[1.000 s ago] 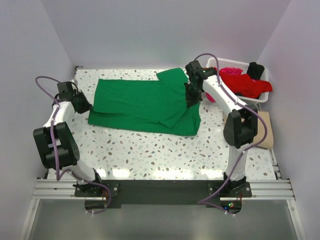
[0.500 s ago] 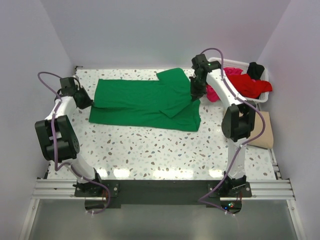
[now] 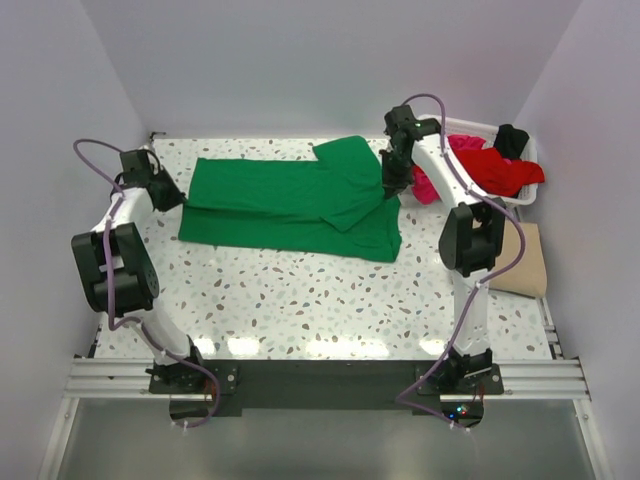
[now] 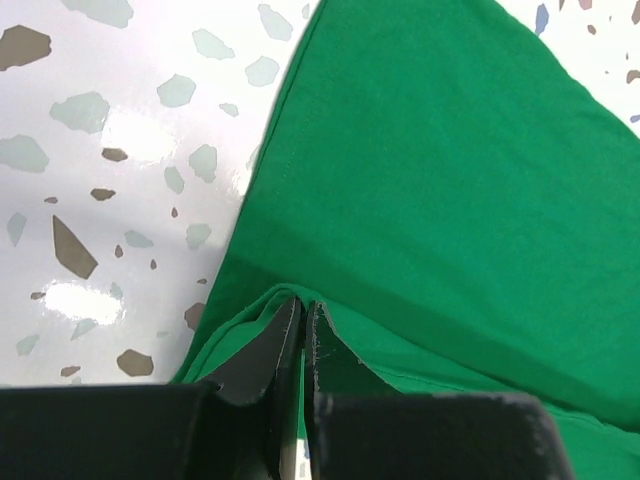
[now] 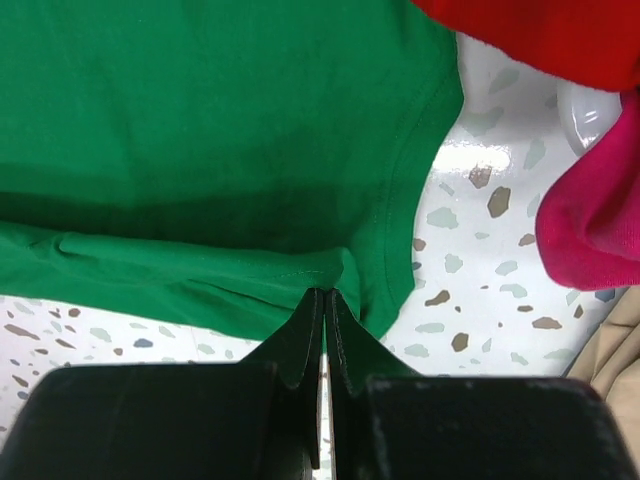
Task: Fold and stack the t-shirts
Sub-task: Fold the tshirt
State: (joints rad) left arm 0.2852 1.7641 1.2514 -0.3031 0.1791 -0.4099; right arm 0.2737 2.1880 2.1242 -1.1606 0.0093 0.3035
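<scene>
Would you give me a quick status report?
Left gripper and right gripper shut on green t-shirt ends. Sleeve folded over. Basket close right, not obstructing.

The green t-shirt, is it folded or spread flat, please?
Partly folded: the green t-shirt shows overlapping layers but lies long across the table.

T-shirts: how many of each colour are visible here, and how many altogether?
green t-shirt: 1
red t-shirt: 1
magenta t-shirt: 1
black t-shirt: 1
tan t-shirt: 1
Total: 5
</scene>
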